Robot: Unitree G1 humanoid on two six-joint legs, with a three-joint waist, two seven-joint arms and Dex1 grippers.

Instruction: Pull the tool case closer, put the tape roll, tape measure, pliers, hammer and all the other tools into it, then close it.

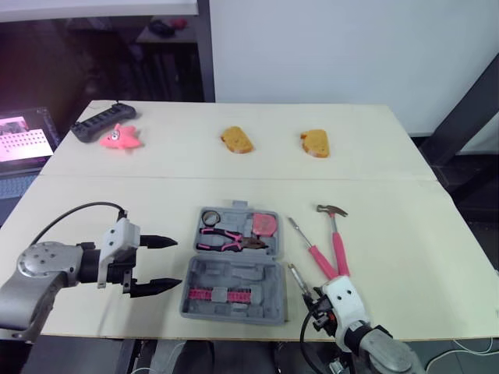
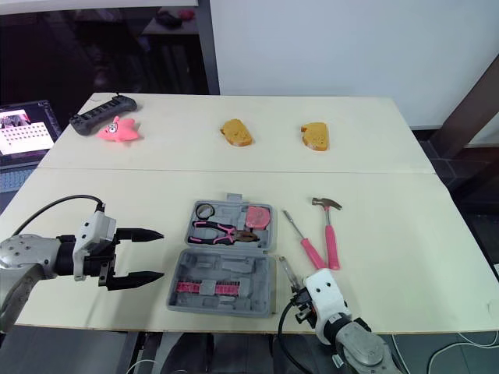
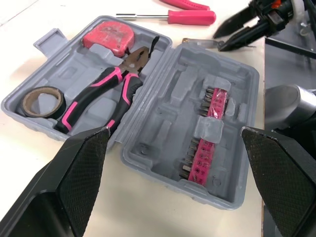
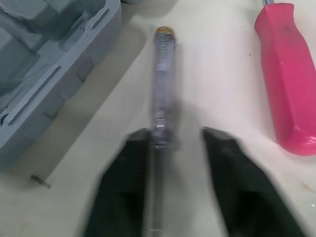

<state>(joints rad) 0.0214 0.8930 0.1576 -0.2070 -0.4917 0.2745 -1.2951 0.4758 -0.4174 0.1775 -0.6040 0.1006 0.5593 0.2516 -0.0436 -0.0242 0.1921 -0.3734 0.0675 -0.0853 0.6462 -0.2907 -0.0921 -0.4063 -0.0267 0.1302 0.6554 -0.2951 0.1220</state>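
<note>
Cream table [image 1: 390, 234] carries the open tool case [image 1: 234, 273]; left jaws open, case directly ahead of them; right jaws closing, clear-handled screwdriver [image 4: 163, 89] lying between them.

The two head views looked forward and down from over the near edge of the table [image 1: 390, 125], far enough back to take in its whole top; both showed the same scene, set slightly sideways from one eye to the other. The left wrist view looked along the left gripper [image 3: 175, 132] from close by, across the open tool case [image 3: 163, 98] toward the right gripper [image 3: 217, 42] beyond it. The right wrist view faced steeply down, very near the tabletop, onto a clear-handled screwdriver [image 4: 163, 89], a corner of the case and a pink tool handle [image 4: 289, 79]. All four views shared the case.
</note>
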